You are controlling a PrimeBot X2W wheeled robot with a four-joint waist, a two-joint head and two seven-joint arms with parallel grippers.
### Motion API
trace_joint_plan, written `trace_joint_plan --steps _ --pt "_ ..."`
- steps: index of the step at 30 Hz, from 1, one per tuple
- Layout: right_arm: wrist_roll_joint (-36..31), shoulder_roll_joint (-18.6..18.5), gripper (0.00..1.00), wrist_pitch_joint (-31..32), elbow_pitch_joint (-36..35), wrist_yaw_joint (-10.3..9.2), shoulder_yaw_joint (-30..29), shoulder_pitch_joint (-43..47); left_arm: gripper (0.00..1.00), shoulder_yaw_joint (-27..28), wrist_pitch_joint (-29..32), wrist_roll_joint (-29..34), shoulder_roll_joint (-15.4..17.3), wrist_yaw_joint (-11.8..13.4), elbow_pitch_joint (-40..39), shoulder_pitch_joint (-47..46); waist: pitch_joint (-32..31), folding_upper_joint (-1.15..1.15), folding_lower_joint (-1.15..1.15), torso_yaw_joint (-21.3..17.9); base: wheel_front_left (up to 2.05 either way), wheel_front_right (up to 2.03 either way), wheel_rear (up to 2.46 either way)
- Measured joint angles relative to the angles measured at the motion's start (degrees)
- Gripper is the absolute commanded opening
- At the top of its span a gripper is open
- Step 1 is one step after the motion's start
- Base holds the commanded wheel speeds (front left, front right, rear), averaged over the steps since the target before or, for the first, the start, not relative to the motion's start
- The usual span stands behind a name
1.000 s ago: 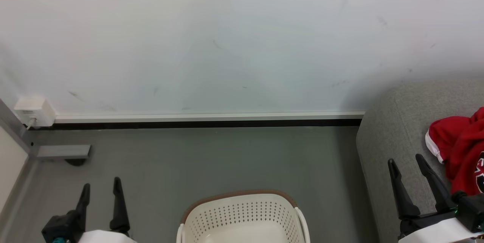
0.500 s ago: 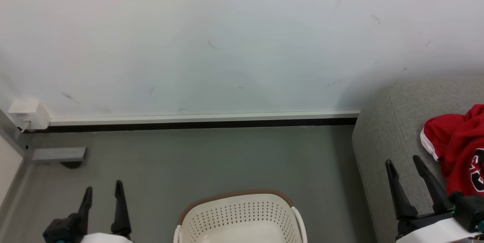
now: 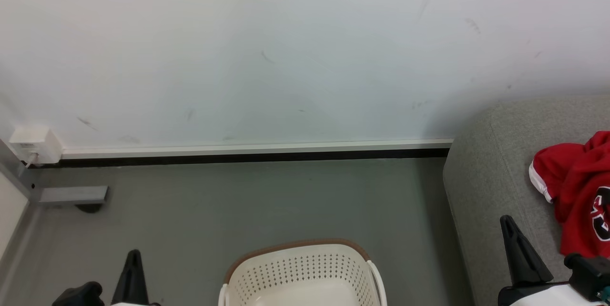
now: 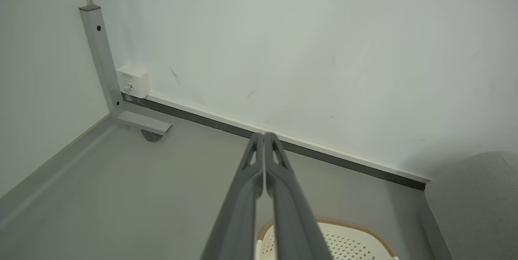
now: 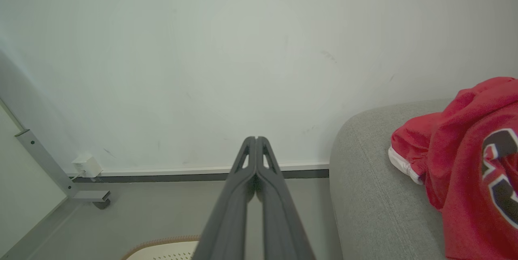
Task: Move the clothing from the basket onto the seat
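The cream-white perforated plastic basket (image 3: 305, 268) looks smooth with a faint sheen, and its brown rim (image 3: 298, 243) has a woven texture. The grey fabric sofa (image 3: 486, 187) shows a coarse, matt weave. The soft red cloth garments (image 3: 576, 177) are matt and creased. The grey floor (image 3: 267, 201) is smooth, and the white painted wall (image 3: 286, 58) is matt and scuffed.

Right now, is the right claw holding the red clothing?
No, the right gripper is shut on nothing; the clothing lies on the seat.

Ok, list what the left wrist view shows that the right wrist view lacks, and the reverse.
Extra in the left wrist view: the left gripper, jaws shut, and more of the basket. Extra in the right wrist view: the right gripper, jaws shut, and red clothing lying on the sofa. Both: the white wall, the wall box, the grey floor, the basket's rim and the sofa's edge.
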Motion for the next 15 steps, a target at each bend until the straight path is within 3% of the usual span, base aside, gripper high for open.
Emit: trace_joint_plan --steps 15 --pt "12.72 1.52 0.00 3.87 -0.23 0.00 -3.26 0.00 0.00 -0.36 3.50 -15.79 0.00 -1.53 -1.25 -0.13 -0.08 0.00 0.00 0.27 0.00 0.00 0.00"
